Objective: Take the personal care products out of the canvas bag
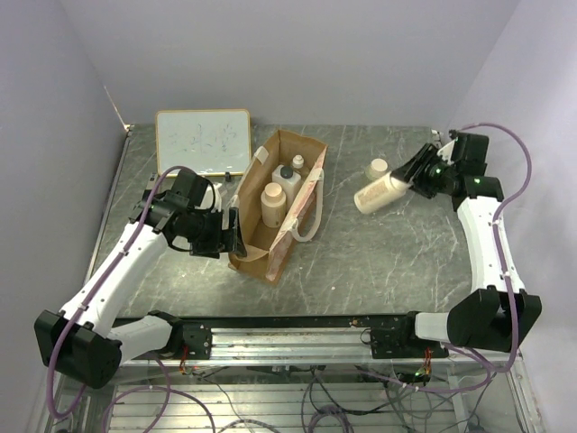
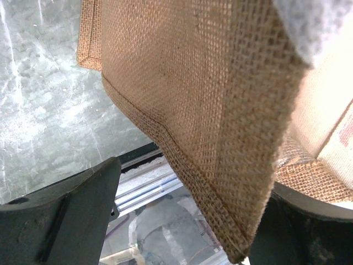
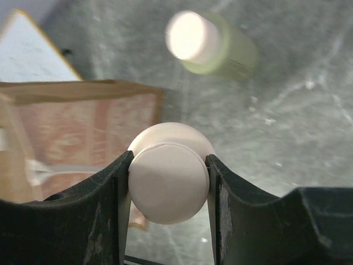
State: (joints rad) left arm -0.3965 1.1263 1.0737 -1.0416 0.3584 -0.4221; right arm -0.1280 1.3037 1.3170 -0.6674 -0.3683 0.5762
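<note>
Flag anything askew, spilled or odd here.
Nothing looks spilled or damaged. One cream bottle is tilted nearly flat, clamped by its cap end in the right gripper fingers, beside an upright bottle. The canvas bag stands open with bottles inside, and the left gripper straddles one wall.

Your left arm (image 1: 117, 271) stretches forward from its base, low along the left side, with the wrist turned in toward the middle. Your left gripper (image 1: 231, 233) has its jaws spread on either side of the bag's (image 1: 279, 253) near wall, and the left wrist view shows one finger standing apart from the cloth. Your right arm (image 1: 491, 244) runs up the right side and folds inward at the wrist. Your right gripper (image 1: 413, 180) points left, its fingers (image 3: 105, 210) clamped on one end of a cream bottle (image 1: 379, 194).
</note>
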